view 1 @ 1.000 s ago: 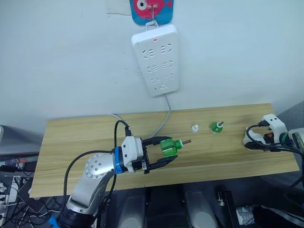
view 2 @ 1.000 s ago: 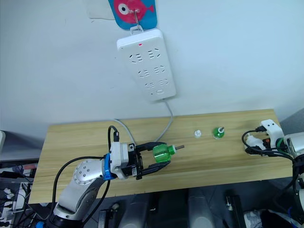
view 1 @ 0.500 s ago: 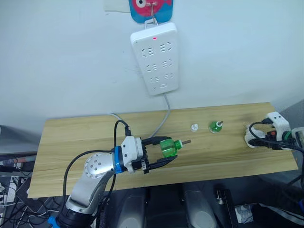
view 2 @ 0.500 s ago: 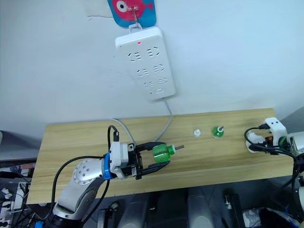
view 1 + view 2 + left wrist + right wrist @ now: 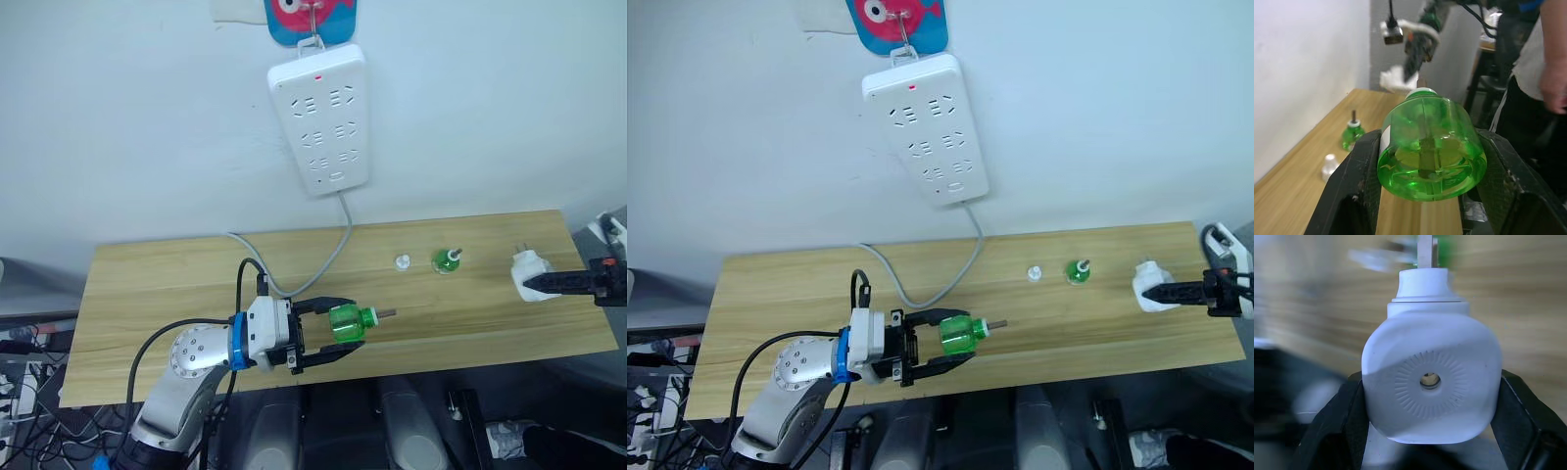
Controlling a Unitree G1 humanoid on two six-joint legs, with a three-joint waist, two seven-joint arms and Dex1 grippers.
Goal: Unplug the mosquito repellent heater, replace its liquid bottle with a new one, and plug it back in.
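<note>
Currently left gripper clamped on clear green liquid bottle, held sideways over the front of the light wooden table, wick tip pointing right. Right gripper clamped on small white rounded plastic mosquito repellent heater at the table's right end. Second small green bottle upright beside tiny white cap, mid-table. White multi-socket power strip hanging on wall above.
</note>
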